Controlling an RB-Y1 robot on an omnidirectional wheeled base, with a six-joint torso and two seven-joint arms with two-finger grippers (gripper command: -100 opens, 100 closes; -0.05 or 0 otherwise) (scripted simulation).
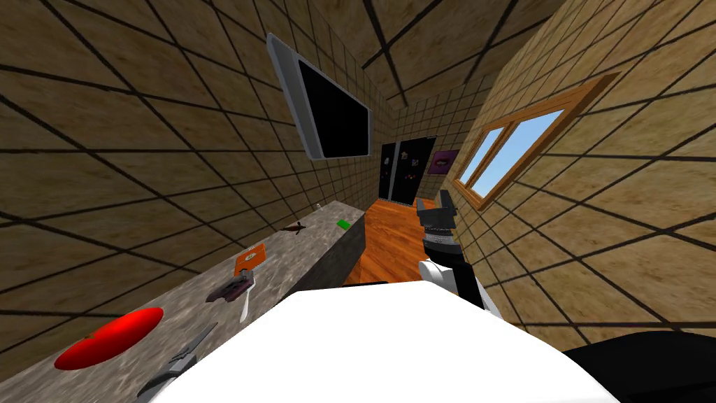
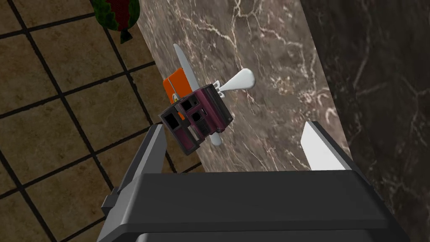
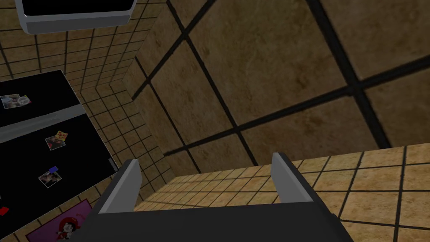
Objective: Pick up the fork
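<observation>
Left claw [image 2: 234, 125] spread wide, empty; fork [image 2: 242, 79] just ahead.

The maroon box [image 2: 197, 115] hides the middle of a long pale utensil [image 2: 183, 63] and the near part of the orange card [image 2: 174, 84]. The fork [image 2: 239, 80] meets the box, its prongs half hidden. Farther along the counter [image 2: 277, 50], a red-and-green thing [image 2: 115, 12] is cut off by the picture's edge.

- Left gripper [image 2: 234, 126]: two thin, flat, blade-like grey fingers [image 2: 321, 147], rising from a wide dark box behind them.
- Right gripper [image 3: 205, 159]: the same grey blades on the same dark box.
- Right arm [image 1: 442, 241]: white shell, black joints, a ribbed grey ring.
</observation>
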